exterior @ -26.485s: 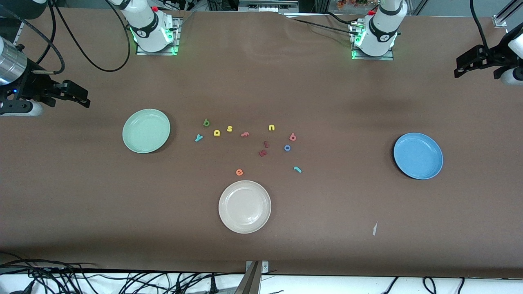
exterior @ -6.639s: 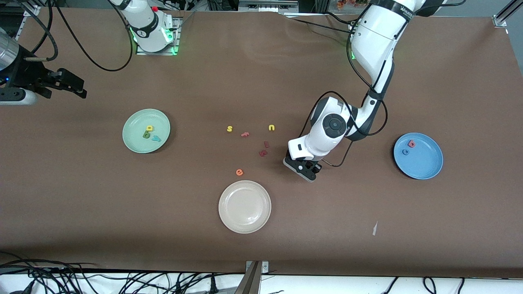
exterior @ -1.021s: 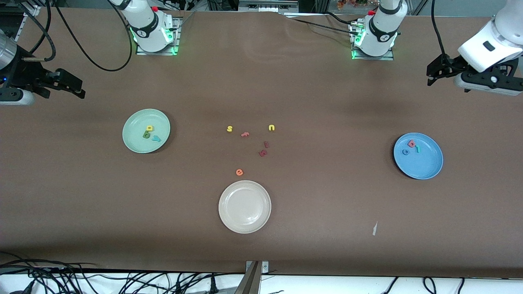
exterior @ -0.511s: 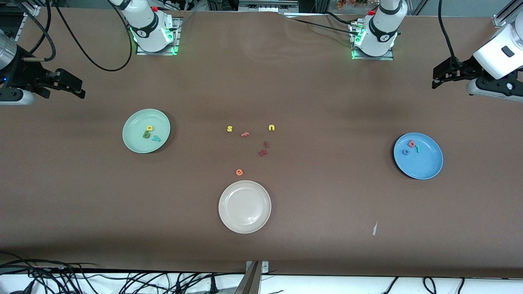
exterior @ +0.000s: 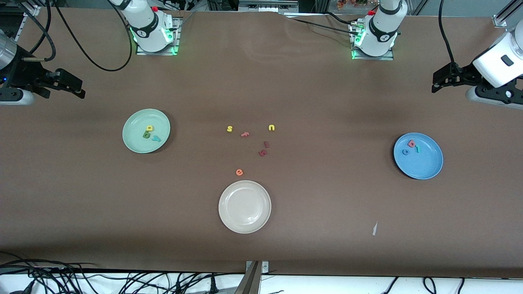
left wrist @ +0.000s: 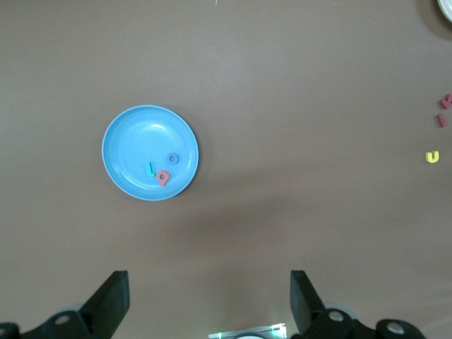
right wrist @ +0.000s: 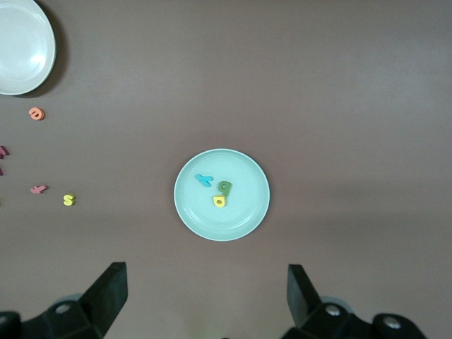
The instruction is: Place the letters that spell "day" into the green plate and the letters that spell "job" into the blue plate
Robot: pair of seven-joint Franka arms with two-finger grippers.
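The green plate lies toward the right arm's end of the table. In it are the olive d, the yellow a and the teal y. The blue plate lies toward the left arm's end. It holds the red-pink b, the blue o and the teal j. My left gripper hangs open and empty high over the table's end. My right gripper waits open and empty over its own end.
A cream-white plate sits nearest the front camera, mid-table. Loose letters lie between the plates: yellow s, yellow u, pink f, two dark red letters, orange e. A paper scrap lies near the front edge.
Since the earliest frame all six letters have gone into their plates, the teal j last. In the last second the empty left gripper has shifted slightly toward the front of the table.
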